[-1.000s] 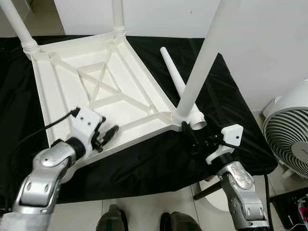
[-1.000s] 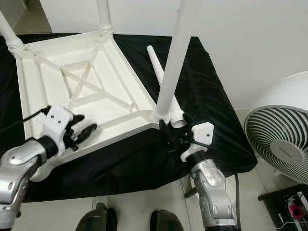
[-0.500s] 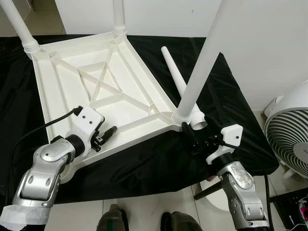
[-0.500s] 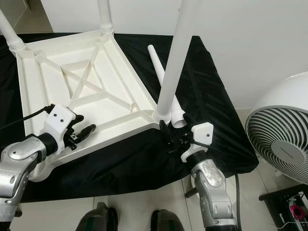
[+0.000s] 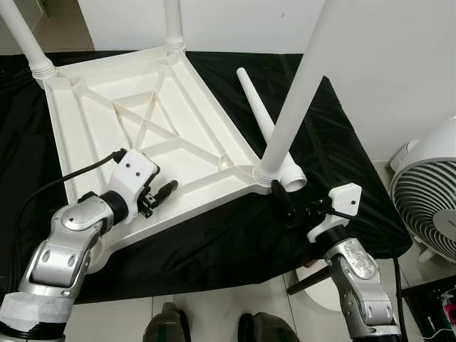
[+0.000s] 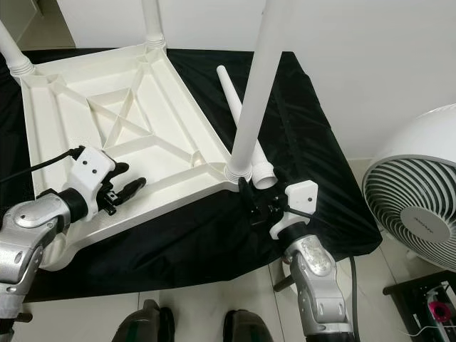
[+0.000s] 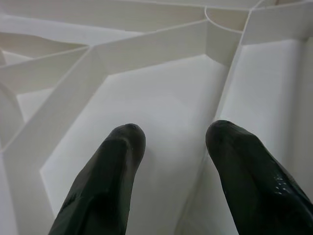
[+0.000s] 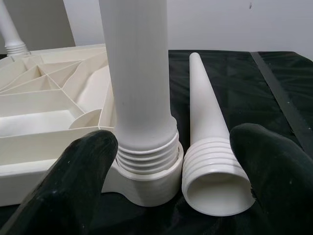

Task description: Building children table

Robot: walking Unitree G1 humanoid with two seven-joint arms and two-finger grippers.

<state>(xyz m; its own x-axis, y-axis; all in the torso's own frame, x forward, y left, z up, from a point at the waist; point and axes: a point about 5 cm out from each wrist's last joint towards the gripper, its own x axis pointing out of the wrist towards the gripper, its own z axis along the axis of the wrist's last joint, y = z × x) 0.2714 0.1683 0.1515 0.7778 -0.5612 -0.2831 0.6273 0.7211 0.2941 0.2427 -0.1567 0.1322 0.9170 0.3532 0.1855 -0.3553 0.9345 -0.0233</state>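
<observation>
Upturned tabletop [image 5: 142, 128] lying on black-draped counter [image 5: 335, 149]. Right end effector [image 5: 288, 206] hovering fingers apart at tabletop's 5 o'clock corner, facing loose leg [image 5: 267, 128]. Left end effector [image 5: 162, 192] spread, empty, hanging over 7 o'clock rim.

White fan [image 6: 417, 199] at right — black cloth [image 5: 235, 239] over the worktop.

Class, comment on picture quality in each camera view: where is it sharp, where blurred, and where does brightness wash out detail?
Left eye view: evenly lit and sharp; the black cloth swallows its folds. Left wrist view: the white tabletop ribs look pale and low in contrast, and the near fingertips are soft. Right wrist view: the screwed-in leg and loose leg are crisp, the dark fingertips blurred.
</observation>
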